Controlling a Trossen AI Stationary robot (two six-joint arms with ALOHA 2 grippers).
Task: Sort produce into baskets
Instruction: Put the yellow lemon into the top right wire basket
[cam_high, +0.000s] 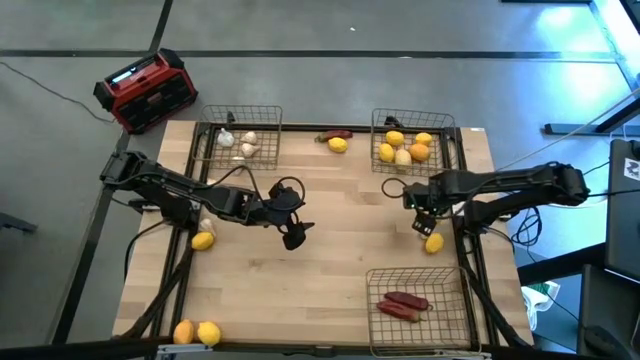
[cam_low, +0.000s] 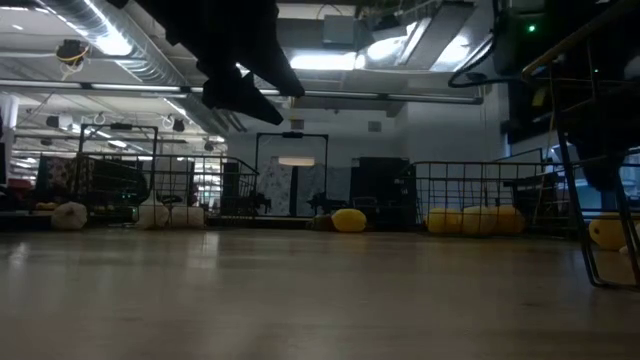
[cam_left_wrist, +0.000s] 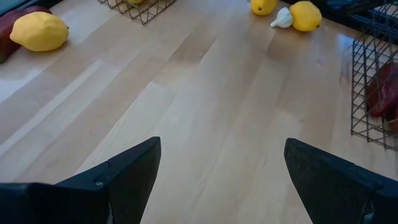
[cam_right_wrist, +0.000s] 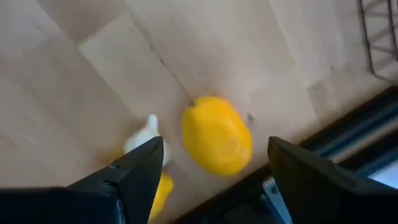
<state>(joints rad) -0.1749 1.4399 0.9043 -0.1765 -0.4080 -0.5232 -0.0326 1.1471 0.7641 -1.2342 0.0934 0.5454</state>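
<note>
High view: the left tool (cam_high: 293, 232) hangs open and empty over mid-desk (cam_high: 330, 270), while the right tool (cam_high: 424, 222) sits just above a yellow fruit (cam_high: 434, 242) near the desk's right edge. Right wrist view: its jaws gape empty over that fruit (cam_right_wrist: 217, 134), a whitish bulb (cam_right_wrist: 142, 138) beside it; the fruit looks firm, smooth and apt to roll, so grip across its widest middle.
</note>
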